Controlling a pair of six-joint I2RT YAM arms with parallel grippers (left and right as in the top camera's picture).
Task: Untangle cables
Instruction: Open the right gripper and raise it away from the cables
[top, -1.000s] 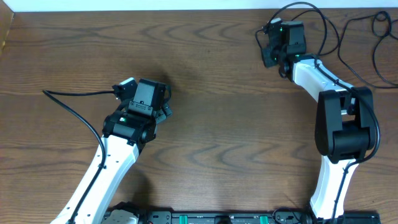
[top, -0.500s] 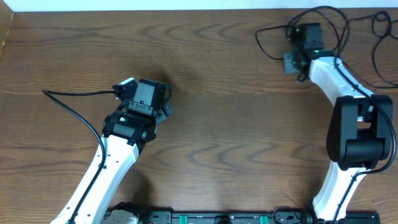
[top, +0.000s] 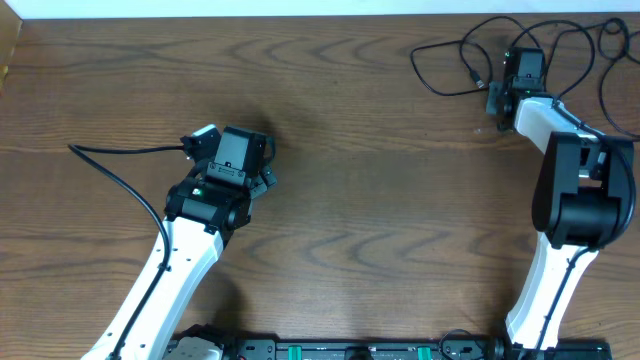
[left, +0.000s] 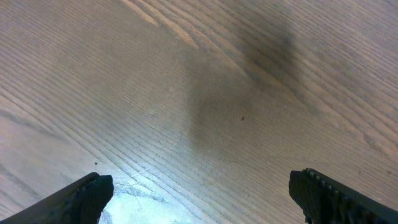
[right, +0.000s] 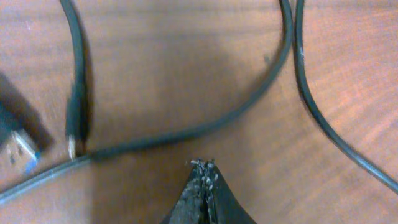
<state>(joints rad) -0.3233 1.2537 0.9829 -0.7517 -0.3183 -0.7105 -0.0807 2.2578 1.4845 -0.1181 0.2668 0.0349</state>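
At the table's (top: 350, 100) far right corner, overhead, black cables (top: 472, 70) loop beside the right gripper (top: 498, 100); the left gripper (top: 238, 152) hangs well apart. Left wrist: fingers (left: 81, 199) spread wide above wood. Right wrist: jaws pressed together, their tip just short of one cable (right: 186, 134), with a blue-tipped plug (right: 18, 146) at the left edge.

The place reads as a robotics lab or test bench. A brown wood-grain tabletop (top: 350, 200) is seen from above. Two white-and-black robot arms are mounted at its near edge: a left arm (top: 170, 268) and a right arm (top: 572, 205). A black equipment rail (top: 350, 352) with small green parts is set along that edge. Thin black cables (top: 445, 94) are spread near the far right corner. A pale strip (top: 200, 8) is seen beyond the far edge.
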